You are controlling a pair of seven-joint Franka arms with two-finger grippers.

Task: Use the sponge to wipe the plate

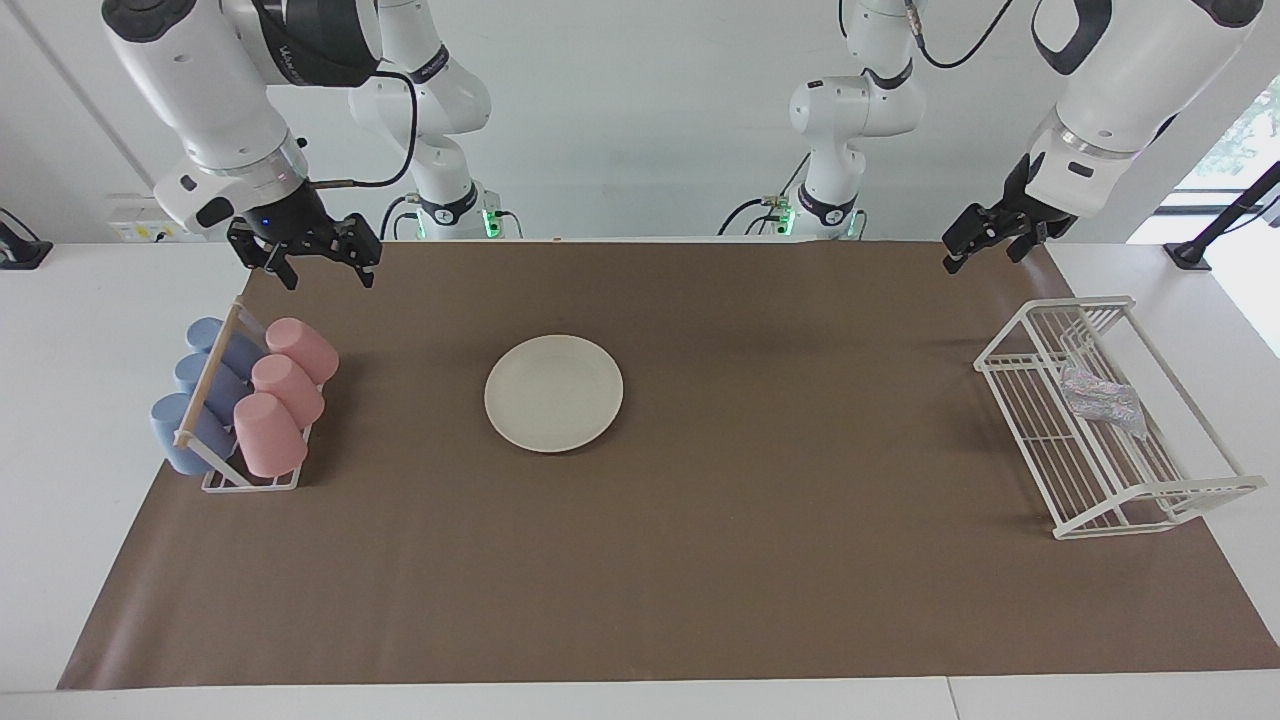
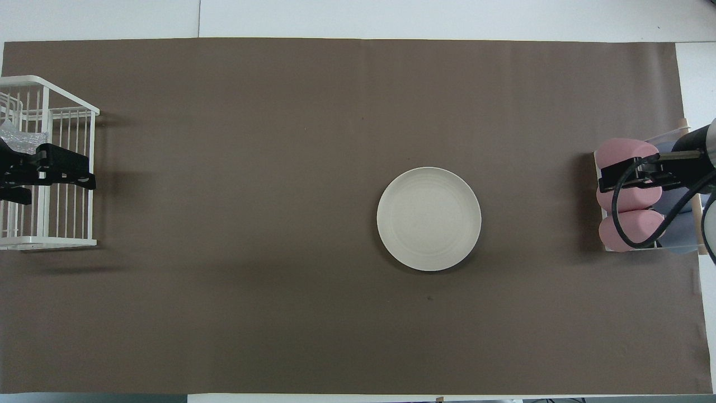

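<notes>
Brown paper covers the table [image 1: 700,600], round cream-white plate [image 1: 553,392] bare near its middle. Facing view shows the silvery-grey glittery sponge [image 1: 1100,400] in the white wire rack [image 1: 1030,340]; from overhead the left gripper [image 1: 985,243] partly covers it. Right gripper [image 1: 320,265] hangs spread and empty near pink and blue cups [image 1: 285,385]. Left's fingers: spread open.

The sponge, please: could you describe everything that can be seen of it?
The sponge is a small, silvery-grey, crinkled pad with a faint iridescent sheen, soft-looking. It lies loosely crumpled on the wire floor of the white rack at the left arm's end of the table, touching only the rack. No gripper holds it.
</notes>
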